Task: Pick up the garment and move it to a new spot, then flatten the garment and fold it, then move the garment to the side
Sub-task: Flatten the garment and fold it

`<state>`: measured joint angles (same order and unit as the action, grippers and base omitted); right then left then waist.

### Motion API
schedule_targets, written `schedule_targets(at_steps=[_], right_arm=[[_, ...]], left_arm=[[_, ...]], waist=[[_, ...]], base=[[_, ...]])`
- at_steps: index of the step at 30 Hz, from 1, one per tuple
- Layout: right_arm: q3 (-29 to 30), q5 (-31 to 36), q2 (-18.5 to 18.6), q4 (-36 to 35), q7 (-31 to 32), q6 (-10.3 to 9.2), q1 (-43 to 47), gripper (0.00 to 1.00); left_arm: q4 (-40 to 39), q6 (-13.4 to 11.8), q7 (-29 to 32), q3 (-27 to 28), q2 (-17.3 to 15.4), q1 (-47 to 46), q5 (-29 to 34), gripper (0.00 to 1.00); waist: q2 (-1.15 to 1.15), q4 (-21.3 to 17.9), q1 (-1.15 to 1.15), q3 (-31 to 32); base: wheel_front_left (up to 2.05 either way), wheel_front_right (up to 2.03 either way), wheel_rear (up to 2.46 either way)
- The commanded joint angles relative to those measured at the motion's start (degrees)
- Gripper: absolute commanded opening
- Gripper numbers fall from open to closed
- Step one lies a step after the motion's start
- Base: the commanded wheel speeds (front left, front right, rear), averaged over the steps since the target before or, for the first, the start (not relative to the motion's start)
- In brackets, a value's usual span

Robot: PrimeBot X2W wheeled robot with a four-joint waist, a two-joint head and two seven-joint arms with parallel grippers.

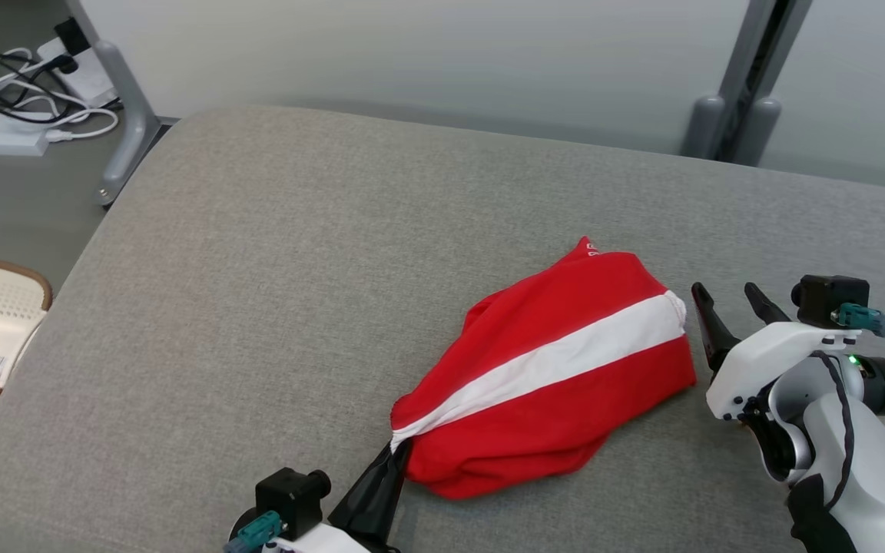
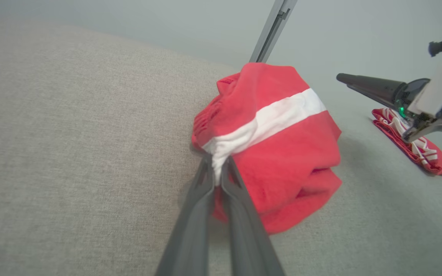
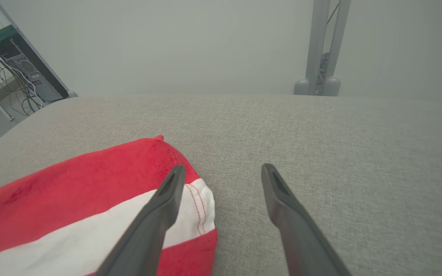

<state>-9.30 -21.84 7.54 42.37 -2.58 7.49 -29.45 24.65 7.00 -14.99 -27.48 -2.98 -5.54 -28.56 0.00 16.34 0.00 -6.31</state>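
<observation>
A wide grey woven-fabric cushion [image 1: 273, 253] spreads out in front of me, with a pale wall behind it. My left gripper [image 1: 395, 455] is pinched tight on the near corner of a crumpled red cloth garment with a broad white band [image 1: 558, 369], where the band bunches between my fingertips. The garment lies heaped on the cushion just beyond that hand. My right gripper [image 1: 727, 296] sits just beside the garment's other end, fingers spread apart, holding nothing.
</observation>
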Motion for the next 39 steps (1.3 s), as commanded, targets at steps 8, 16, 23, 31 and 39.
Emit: schedule_targets(at_steps=[8,16,23,31,39], right_arm=[[-6.3,-5.1,2.54,7.8,0.93,0.01,-3.61,1.0],[-12.79,-10.77,4.12,9.14,0.59,0.01,-4.52,1.0],[-16.59,-14.21,4.76,9.51,0.49,0.01,-5.45,0.82],[-21.14,-18.53,6.36,9.17,-0.33,0.01,-6.41,0.0],[-24.39,-21.42,8.04,8.34,-3.68,0.01,-6.89,0.0]], left_arm=[[0.0,0.29,-0.19,-0.04,-0.09,-0.56,0.45,0.0],[-0.26,0.33,-0.2,-0.5,-0.04,-0.54,-0.24,0.0],[-0.55,0.0,-0.2,-1.14,-0.04,-1.08,-0.96,0.0],[-0.31,-0.35,-0.2,-0.94,-0.04,-1.66,-1.01,0.0],[-0.82,-0.83,-0.2,0.58,-0.06,-1.34,-0.45,0.0]], waist=[[0.0,2.25,0.0,-0.75],[0.0,2.68,0.0,-0.87],[0.0,2.84,0.0,-1.17],[0.0,3.01,0.0,-1.41],[0.0,2.44,0.0,-0.29]], base=[[0.0,0.0,0.0],[0.0,0.0,0.0],[0.0,0.0,0.0],[0.0,0.0,0.0],[0.0,0.0,0.0]])
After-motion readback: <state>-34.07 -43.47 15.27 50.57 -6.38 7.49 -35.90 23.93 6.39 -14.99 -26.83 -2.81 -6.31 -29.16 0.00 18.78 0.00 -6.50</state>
